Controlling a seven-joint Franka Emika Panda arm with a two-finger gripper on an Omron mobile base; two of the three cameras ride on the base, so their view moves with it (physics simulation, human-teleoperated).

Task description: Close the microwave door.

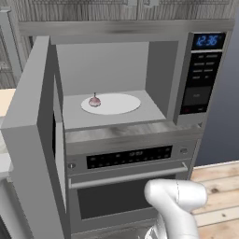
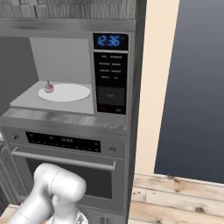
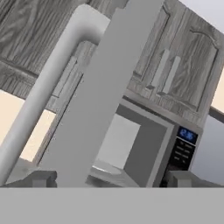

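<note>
The door [image 1: 32,140] stands wide open, swung out to the left of the microwave [image 1: 154,74] so that its edge faces the left base camera. Its bar handle [image 3: 39,96] runs close past the hand camera.

The jaws' tips [image 3: 109,179] sit apart at the bottom of the hand view with the door's edge rising between them. They appear open and hold nothing, though whether they touch the panel is hard to judge.

The likely trouble is a push placed near the hinge side, where leverage is poor and the tips may slide along the smooth panel. A fast swing could also slam the door. The arm's elbow [image 1: 175,196] hangs low before the oven [image 1: 126,186] and could bump its handle as the arm sweeps.

The left base view shows the door and a small pink thing [image 1: 94,101] on the turntable [image 1: 116,103]. The right base view shows the keypad [image 2: 110,78] and clock [image 2: 108,41] squarely. The hand view shows the upper cabinets [image 3: 175,65] most fully.
</note>
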